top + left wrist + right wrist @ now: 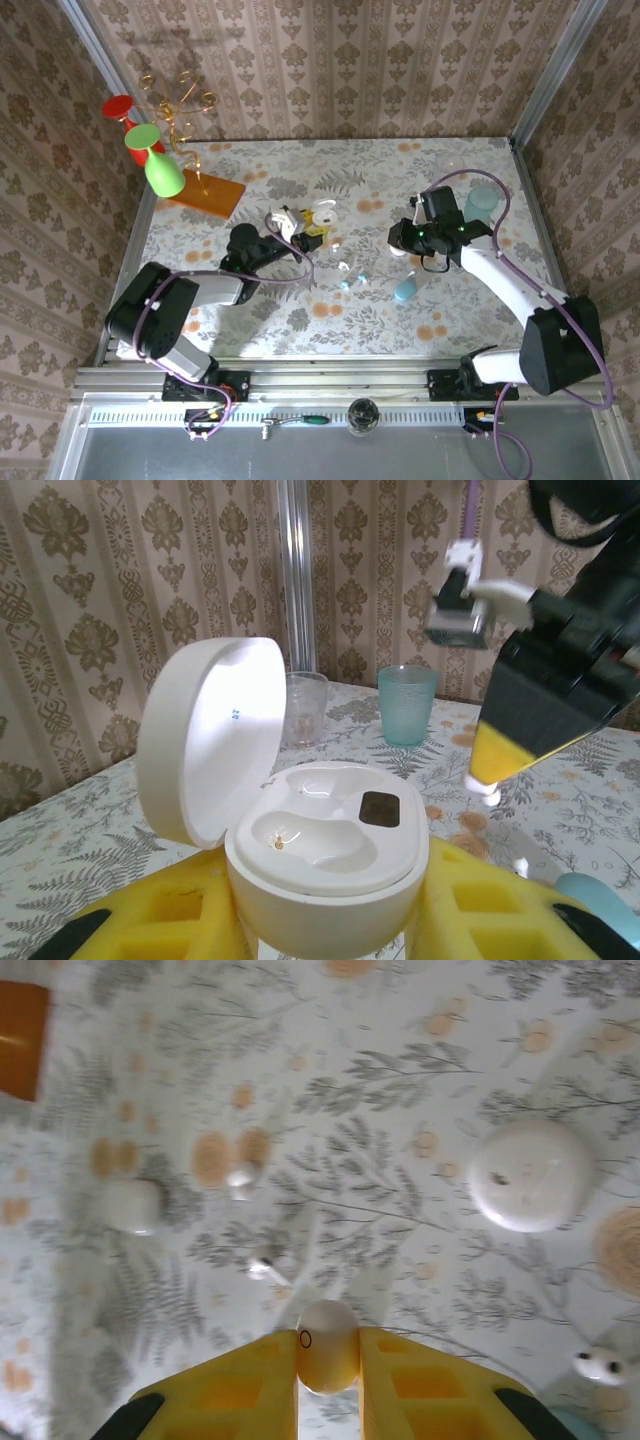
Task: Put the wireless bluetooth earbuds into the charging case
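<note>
Floral worktop (330,330): left fingers (160,920), partly open, clamp the open case (330,865), wells facing up, while right fingers (250,1385), nearly closed, pinch what looks like an earbud (327,1348). The case lies apart, to their left.

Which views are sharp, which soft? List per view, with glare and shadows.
Top external: sharp and evenly lit, the wire stand's shadow faint on the back wall. Left wrist: the open white case is crisp, with a glare patch on its lid; the right gripper beyond is blurred. Right wrist: the table and round white disc are soft; the small pale piece is clearer.
</note>
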You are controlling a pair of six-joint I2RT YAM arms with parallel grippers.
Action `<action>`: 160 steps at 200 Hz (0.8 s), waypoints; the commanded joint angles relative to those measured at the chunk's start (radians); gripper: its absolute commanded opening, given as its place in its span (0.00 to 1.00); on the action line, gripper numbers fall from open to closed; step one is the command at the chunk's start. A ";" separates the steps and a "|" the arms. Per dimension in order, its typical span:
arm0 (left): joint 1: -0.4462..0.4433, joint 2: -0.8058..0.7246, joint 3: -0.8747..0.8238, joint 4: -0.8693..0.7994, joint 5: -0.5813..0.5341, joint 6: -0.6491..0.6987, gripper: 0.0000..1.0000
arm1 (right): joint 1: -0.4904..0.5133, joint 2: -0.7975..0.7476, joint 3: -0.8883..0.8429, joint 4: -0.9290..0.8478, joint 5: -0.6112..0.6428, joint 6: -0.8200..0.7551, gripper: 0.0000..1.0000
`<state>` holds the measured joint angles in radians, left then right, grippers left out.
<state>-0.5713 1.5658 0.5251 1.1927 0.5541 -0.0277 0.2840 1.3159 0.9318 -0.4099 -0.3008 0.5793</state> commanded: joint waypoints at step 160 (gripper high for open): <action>-0.164 0.151 0.182 0.012 -0.054 0.168 0.34 | 0.176 -0.028 0.206 0.098 -0.084 0.090 0.21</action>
<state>-0.7238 1.7161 0.6750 1.2007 0.4965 0.1028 0.4397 1.2453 1.0885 -0.3378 -0.4149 0.6773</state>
